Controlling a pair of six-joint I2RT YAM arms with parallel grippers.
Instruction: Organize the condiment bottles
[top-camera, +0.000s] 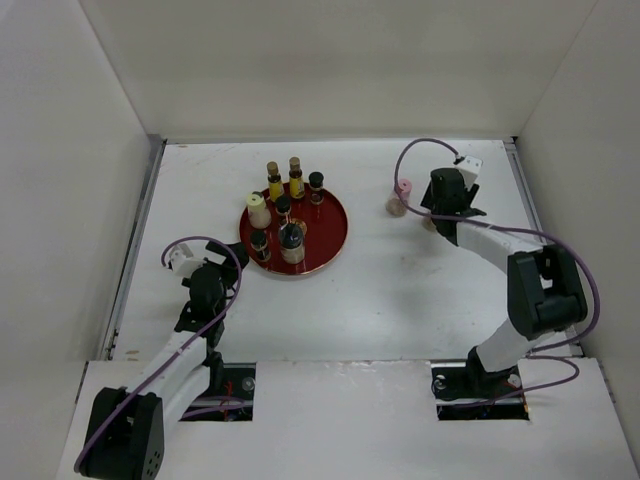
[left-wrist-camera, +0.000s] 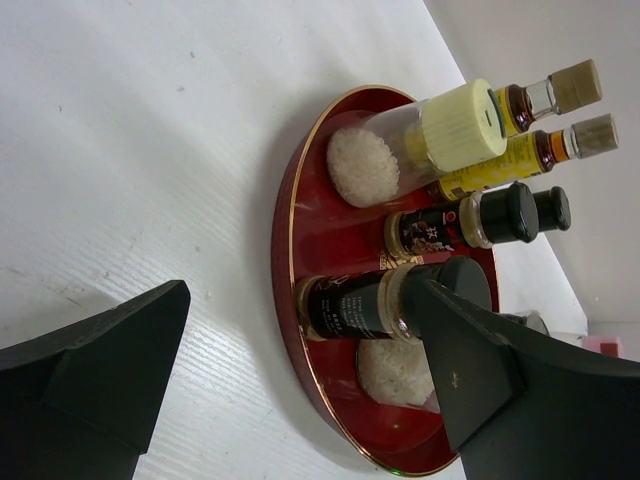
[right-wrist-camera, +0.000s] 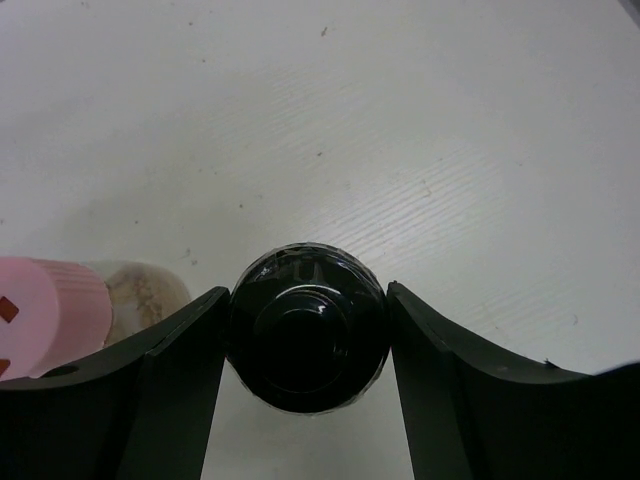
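Fingers (right-wrist-camera: 170, 380) of the right gripper (right-wrist-camera: 305, 300) are clamping the black cap of a dark-capped shaker (right-wrist-camera: 305, 350), 1 finger on each side, over the white table (right-wrist-camera: 420, 120). A pink-capped bottle (right-wrist-camera: 50, 315) is sitting on the table just beside that shaker, well apart from the red tray (top-camera: 333, 228). The other condiment bottles (top-camera: 285, 210) are standing grouped on the tray, including 2 slim yellow ones (top-camera: 275, 187) and a cream-white one (top-camera: 259, 210). The left gripper (left-wrist-camera: 298, 292) is gripping nothing, its jaws spread apart, and is pointing at the tray's near rim.
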